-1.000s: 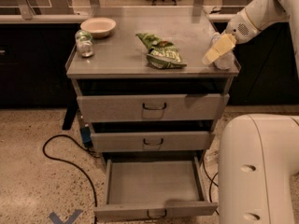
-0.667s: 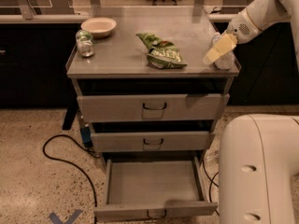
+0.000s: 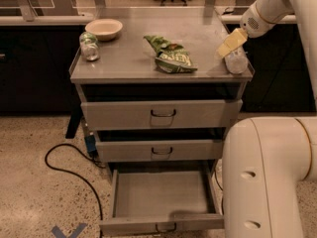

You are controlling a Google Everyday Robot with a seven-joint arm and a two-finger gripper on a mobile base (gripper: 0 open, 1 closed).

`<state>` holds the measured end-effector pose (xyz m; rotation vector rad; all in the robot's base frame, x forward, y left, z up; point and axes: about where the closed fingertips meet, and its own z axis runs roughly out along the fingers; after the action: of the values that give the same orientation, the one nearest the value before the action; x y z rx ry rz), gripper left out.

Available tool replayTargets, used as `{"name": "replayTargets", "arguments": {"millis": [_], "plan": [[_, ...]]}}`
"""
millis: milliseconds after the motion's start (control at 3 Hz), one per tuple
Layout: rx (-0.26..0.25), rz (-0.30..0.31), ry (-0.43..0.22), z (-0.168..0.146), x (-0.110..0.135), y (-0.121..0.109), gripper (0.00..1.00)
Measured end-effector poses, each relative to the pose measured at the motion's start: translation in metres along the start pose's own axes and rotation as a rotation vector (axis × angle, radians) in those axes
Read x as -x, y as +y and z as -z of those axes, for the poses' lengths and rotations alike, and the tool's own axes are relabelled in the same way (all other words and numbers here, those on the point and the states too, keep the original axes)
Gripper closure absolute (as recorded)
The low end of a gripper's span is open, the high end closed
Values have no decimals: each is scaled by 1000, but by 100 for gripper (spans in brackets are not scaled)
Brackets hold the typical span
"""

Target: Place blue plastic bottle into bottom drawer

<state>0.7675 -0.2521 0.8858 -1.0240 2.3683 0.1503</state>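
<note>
Plastic bottle [image 3: 236, 61] is parked at the cabinet top's [image 3: 129, 61] right edge, gripper [image 3: 231, 42] just above it, open and not gripping it. Should be pinched mid-body, squarely, before the open bottom drawer [image 3: 159, 193] is approached.

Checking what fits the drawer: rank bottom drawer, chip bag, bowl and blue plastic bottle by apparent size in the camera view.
1. bottom drawer
2. chip bag
3. bowl
Unranked: blue plastic bottle, partly covered by the gripper at the cabinet's right edge.
</note>
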Motion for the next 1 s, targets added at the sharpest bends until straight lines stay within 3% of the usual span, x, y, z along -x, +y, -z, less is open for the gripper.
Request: {"name": "replayTargets", "arguments": {"millis": [333, 667, 1000], "plan": [[6, 3, -2, -2, 1, 1, 0], [24, -54, 63, -37, -5, 5, 0], [-72, -117, 153, -72, -4, -9, 0]]}}
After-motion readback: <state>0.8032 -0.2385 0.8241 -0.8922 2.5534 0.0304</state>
